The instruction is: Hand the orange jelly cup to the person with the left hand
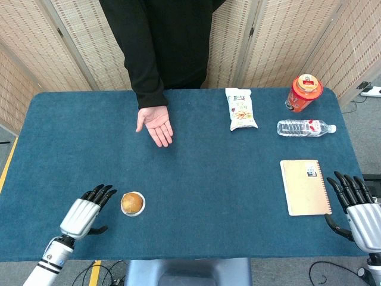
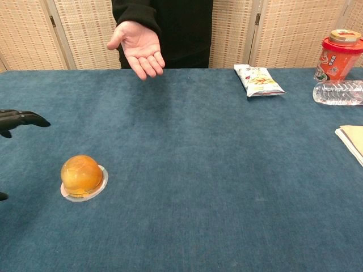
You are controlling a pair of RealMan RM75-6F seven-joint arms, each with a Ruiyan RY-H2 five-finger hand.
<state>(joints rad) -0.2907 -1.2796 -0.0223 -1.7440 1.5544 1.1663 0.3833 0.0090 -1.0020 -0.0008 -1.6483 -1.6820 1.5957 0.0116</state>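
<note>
Blue table cloth [image 1: 196, 179]: orange jelly cup [image 1: 133, 204] sits dome-up near the front left, untouched. Just left of it, my left hand [image 1: 87, 211] hovers, fingers spread, holding nothing.

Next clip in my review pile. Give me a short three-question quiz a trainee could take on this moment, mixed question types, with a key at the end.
1. True or false: the left hand already grips the orange jelly cup.
2. Multiple choice: what lies nearest the right hand? A) the snack bag B) the notebook C) the red cup
3. Fill in: the person's hand is held palm ____ over the table.

Key:
1. False; the hand is beside the cup, fingers apart, holding nothing.
2. B; the notebook lies just beside it, while the water bottle, bag and red cup sit farther away.
3. Up.
</note>
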